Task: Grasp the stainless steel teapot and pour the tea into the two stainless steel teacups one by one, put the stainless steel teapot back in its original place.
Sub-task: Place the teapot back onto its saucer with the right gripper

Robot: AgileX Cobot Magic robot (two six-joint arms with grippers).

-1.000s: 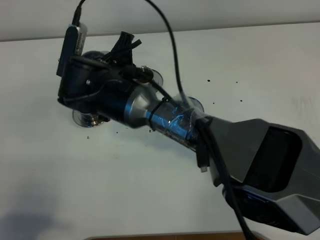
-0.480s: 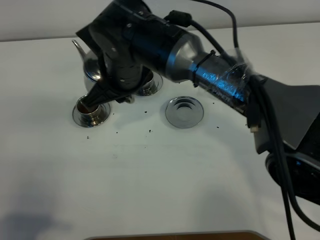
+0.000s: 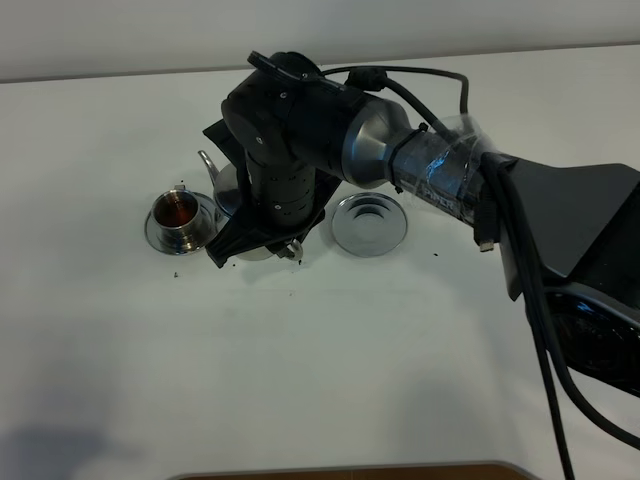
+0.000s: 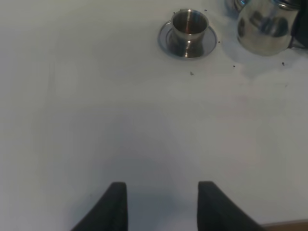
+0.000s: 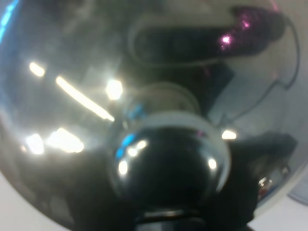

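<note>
The stainless steel teapot hangs about upright under my right gripper, which is shut on its handle; the spout points to the far left. Its domed lid and knob fill the right wrist view. One teacup with brown tea stands on its saucer to the left of the pot and also shows in the left wrist view. The other teacup is hidden under my arm, only an edge showing. The wider empty saucer, the pot's original place, lies just right of the pot. My left gripper is open and empty.
The right arm's forearm with its cables stretches across the table from the right. Dark tea specks dot the white table around the cups. The table's far edge meets a wall.
The right arm has carried the teapot away from the left teacup, rightward and toward the front, and levelled it. The left teacup now stands uncovered, with tea in it.
</note>
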